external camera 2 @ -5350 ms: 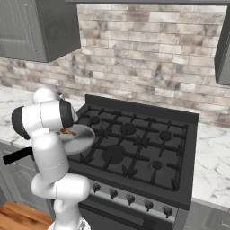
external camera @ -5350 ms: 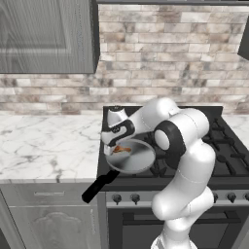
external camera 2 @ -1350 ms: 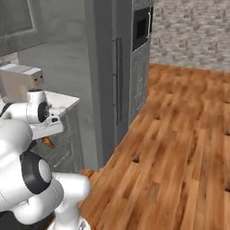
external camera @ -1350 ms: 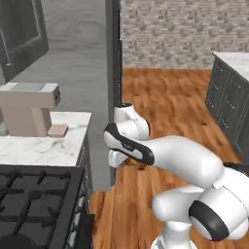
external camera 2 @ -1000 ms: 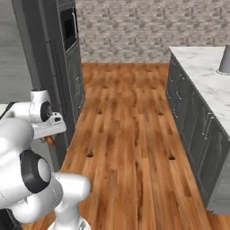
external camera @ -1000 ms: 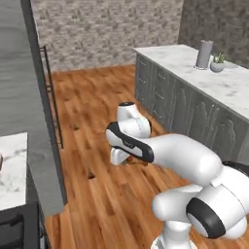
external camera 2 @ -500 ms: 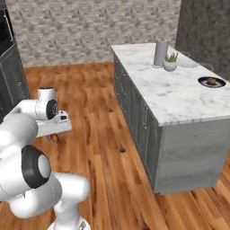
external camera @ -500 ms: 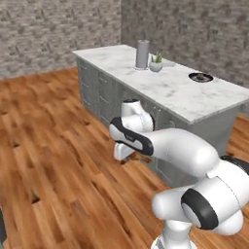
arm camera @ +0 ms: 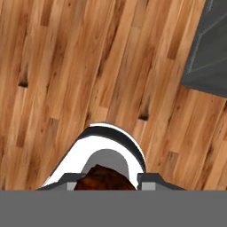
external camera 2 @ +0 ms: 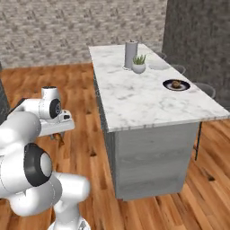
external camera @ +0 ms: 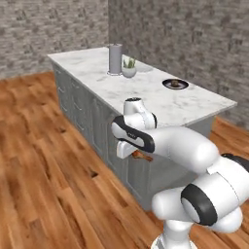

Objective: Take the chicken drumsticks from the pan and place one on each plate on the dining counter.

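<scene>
1 drumstick (arm camera: pixel 105 179) is held in the narrowed jaws, carried low over the wood floor beside the counter (external camera 2: pixel 134 96). 1 drumstick already lies on the dark plate (external camera 2: pixel 176 85); the pale plate (external camera 2: pixel 158 66) waits. A bumped counter edge could shake the drumstick loose.

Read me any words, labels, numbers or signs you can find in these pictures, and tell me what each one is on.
None: no readable text anywhere. The marble counter, the grey canister, the small plant pot, the dark plate, the brick walls and the wood floor all lack lettering, as does the drumstick in the gripper.
</scene>
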